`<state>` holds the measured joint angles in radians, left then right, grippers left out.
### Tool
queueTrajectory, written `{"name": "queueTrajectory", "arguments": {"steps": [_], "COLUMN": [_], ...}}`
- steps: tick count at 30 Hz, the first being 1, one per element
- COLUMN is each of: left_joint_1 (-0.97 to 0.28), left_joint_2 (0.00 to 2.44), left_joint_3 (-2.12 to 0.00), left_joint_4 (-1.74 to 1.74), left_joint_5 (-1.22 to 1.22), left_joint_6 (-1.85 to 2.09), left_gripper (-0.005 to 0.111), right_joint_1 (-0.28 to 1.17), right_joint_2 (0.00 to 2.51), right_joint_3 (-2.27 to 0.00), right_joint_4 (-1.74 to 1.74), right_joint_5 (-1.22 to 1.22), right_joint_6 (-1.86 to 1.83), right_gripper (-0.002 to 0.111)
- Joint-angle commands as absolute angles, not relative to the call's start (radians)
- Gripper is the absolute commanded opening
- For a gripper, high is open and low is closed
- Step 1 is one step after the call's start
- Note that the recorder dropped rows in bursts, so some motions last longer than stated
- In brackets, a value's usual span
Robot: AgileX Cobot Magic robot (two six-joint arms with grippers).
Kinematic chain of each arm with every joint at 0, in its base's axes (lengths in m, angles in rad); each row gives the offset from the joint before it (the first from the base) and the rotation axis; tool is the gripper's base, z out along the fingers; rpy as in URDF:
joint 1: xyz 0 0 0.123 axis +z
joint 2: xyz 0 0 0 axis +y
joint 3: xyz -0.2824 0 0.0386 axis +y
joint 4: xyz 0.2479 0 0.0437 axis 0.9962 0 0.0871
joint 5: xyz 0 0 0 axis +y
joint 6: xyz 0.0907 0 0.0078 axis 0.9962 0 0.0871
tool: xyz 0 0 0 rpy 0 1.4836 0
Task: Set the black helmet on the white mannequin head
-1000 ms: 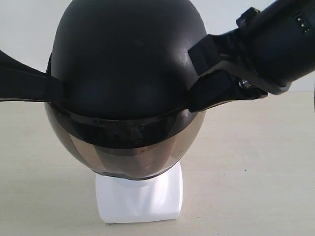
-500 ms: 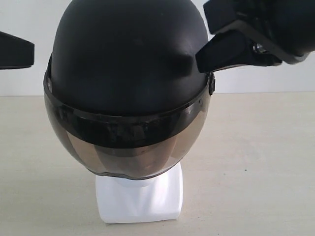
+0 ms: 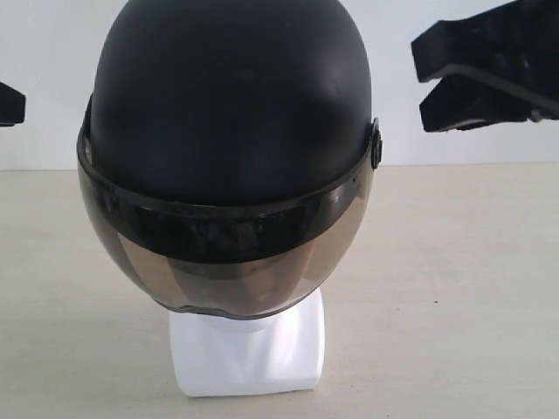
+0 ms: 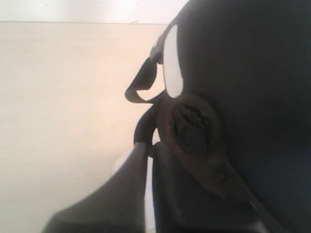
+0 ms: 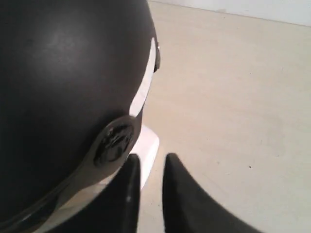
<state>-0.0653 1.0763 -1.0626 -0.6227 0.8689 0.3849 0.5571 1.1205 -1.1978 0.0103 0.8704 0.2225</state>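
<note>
Status: black helmet sits on white mannequin head (visor down), placement judged done; right gripper parted, empty; left gripper empty, open/shut unreadable.

1 blk helmet, 1 mannequin head, 2 grippers.

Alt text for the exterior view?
A black helmet sits on a white mannequin head, tinted visor over the face, only the neck base showing, on a beige table. The right gripper hangs at upper right, slightly open and clear of the helmet; the tip of the left gripper shows at the left edge.
</note>
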Motion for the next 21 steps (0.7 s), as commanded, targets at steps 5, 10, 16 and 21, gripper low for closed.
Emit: {"name": "queueTrajectory", "arguments": {"steps": [5,10,16,21], "left_joint_1": [-0.068,-0.068,-0.075,-0.145], "left_joint_2": [1.23,1.297,1.355,1.365], "left_joint_3": [-1.103,-1.106,-1.106,-1.106], "left_joint_4": [-0.634,-0.673,-0.846,-0.858], "left_joint_5": [0.798,0.782,0.847,0.861], "left_joint_6": [0.461,0.526,0.635,0.647], "left_gripper": [0.004,0.004,0.004,0.004], "right_joint_1": [0.557,0.557,0.557,0.557], "right_joint_2": [1.299,1.317,1.348,1.351], "right_joint_3": [-1.198,-1.198,-1.198,-1.198], "right_joint_4": [-0.097,0.0,0.016,0.037], "right_joint_5": [0.796,0.687,0.615,0.594], "right_joint_6": [0.34,0.338,0.331,0.327], "right_gripper": [0.0,0.0,0.0,0.0]}}
